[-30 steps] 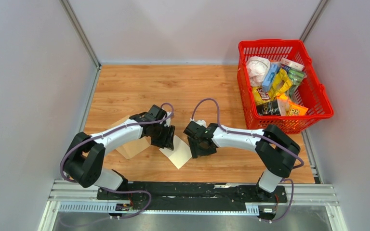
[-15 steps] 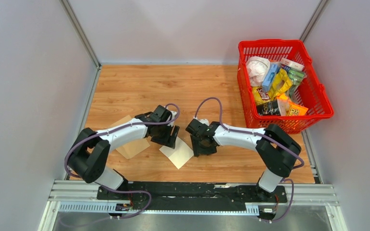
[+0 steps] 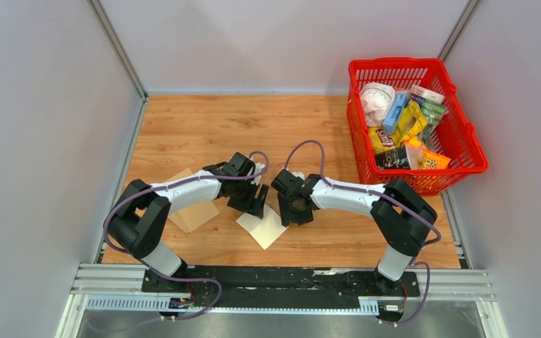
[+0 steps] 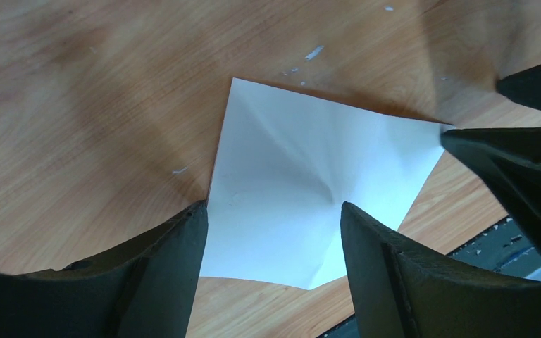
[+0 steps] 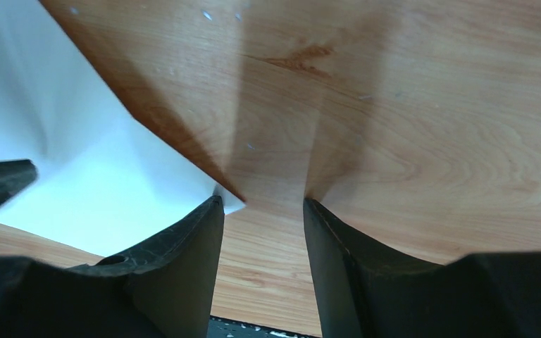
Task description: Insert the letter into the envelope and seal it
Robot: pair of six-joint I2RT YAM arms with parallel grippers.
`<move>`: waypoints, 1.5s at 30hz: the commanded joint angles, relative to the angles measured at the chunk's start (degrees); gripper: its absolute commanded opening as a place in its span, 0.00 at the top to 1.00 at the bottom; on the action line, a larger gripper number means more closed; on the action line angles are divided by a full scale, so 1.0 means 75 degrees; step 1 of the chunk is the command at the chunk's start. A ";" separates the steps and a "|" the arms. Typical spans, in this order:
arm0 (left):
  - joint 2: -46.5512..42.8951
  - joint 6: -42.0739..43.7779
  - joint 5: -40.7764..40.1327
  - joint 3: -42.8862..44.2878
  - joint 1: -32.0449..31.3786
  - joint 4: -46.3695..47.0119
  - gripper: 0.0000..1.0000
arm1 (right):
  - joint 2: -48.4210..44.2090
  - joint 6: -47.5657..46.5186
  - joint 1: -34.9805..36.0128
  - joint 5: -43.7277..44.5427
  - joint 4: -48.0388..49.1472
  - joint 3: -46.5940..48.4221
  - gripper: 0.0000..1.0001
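Lying flat on the bench [image 3: 197, 127] beneath my left gripper [image 4: 271, 229]: the letter [image 4: 303, 204], pale, roughly square, creases crossing at its middle. Left gripper fingers apart, the sheet between them. Right gripper [image 5: 260, 211] likewise apart, just beside one corner. Envelope [image 3: 191, 215], tan, to the left of my left gripper, partly hidden under that arm; flap not discernible.

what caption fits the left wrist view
Open left tool over the creased letter on the wood table.
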 commanded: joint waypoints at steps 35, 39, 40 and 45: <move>-0.0779 -0.1001 0.0498 -0.0698 -0.0039 0.0554 0.25 | -0.2176 0.1875 -0.0524 -0.1876 0.1620 -0.2490 0.46; -0.0802 -0.1024 0.0579 -0.0722 -0.0051 0.0542 0.25 | -0.2071 0.2204 -0.0337 -0.1924 0.1878 -0.2643 0.54; -0.0802 -0.1036 0.0614 -0.0745 -0.0039 0.0577 0.26 | -0.2001 0.2262 -0.0302 -0.1923 0.1937 -0.2643 0.56; -0.0861 -0.1001 0.0942 -0.0816 -0.0039 0.0683 0.25 | -0.1474 0.2286 -0.0278 -0.1631 0.2066 -0.2479 0.67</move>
